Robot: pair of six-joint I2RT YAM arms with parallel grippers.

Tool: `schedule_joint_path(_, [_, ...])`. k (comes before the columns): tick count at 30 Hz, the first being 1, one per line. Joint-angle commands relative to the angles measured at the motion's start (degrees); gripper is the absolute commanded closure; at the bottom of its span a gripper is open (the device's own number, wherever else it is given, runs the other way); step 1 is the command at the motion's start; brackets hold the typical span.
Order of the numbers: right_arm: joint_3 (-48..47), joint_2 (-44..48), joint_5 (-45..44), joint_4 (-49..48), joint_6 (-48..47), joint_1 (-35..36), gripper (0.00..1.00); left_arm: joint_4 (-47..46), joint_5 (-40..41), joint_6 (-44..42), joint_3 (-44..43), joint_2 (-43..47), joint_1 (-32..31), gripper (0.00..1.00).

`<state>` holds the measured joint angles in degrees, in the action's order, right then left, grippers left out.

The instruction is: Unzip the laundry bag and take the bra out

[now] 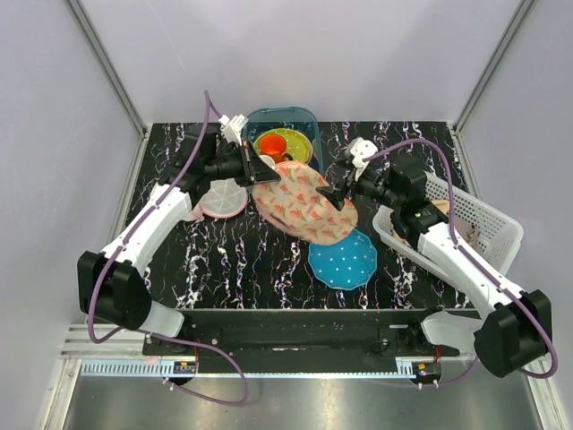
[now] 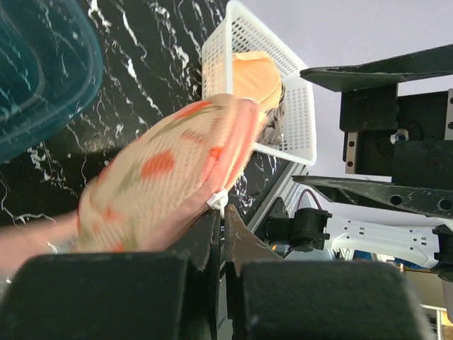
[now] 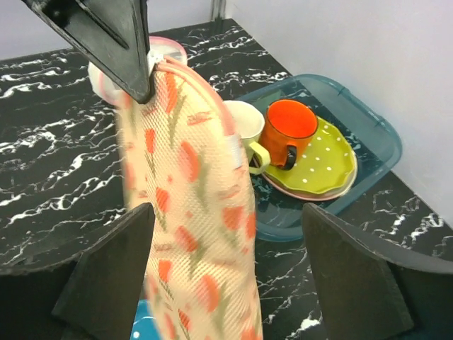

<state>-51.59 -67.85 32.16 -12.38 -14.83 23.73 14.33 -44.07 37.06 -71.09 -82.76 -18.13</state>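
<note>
The laundry bag (image 1: 304, 204), peach mesh with red and green prints, is held up off the table at its far left edge. My left gripper (image 1: 262, 167) is shut on the bag's white zipper pull (image 2: 219, 200), with the jaws pressed together just under it (image 2: 224, 212). My right gripper (image 1: 337, 196) is wide open, its fingers (image 3: 106, 276) standing on either side of the hanging bag (image 3: 202, 212) without touching it. The left gripper's dark finger (image 3: 113, 35) shows at the bag's top edge. The bra is hidden.
A teal tray (image 1: 309, 121) at the back holds a green dotted plate (image 3: 325, 159), an orange mug (image 3: 287, 131) and a white cup. A round white mesh pink-rimmed piece (image 1: 223, 198) lies to the left. A blue dotted plate (image 1: 343, 260) lies in front. A white basket (image 1: 466, 224) stands on the right.
</note>
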Motion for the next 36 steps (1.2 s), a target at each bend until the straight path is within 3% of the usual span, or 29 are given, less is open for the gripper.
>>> schedule_joint_path(1, [-7.5, 0.0, -5.4, 11.8, -10.7, 2.0, 0.08, -2.2, 0.4, -0.7, -5.7, 0.6, -0.8, 1.00])
schedule_joint_path(8, [-10.7, -2.2, -3.6, 11.2, -11.2, 3.3, 0.10, -2.4, -0.3, -1.0, -8.4, -1.0, -2.9, 1.00])
schedule_joint_path(13, [-17.5, -7.1, -0.6, 14.1, -14.4, 3.6, 0.14, 1.6, -4.7, -6.5, -13.3, -2.4, -3.0, 1.00])
schedule_joint_path(22, [-28.0, -11.9, 5.6, 17.5, -15.6, 4.2, 0.06, 9.7, -7.0, -11.5, -23.7, -3.5, -3.0, 1.00])
schedule_joint_path(32, [-33.1, -17.7, 6.5, 18.1, -14.7, 8.4, 0.11, 10.2, -9.0, -11.7, -24.6, -5.7, -3.3, 1.00])
schedule_joint_path(33, [-33.3, -18.5, 6.6, 18.0, -14.4, 8.7, 0.13, 10.2, -8.9, -11.8, -24.5, -5.7, -3.4, 1.00])
schedule_joint_path(36, [-33.5, -19.0, 7.0, 18.1, -13.6, 9.1, 0.48, 10.2, -8.7, -11.9, -24.6, -5.7, -3.4, 1.00])
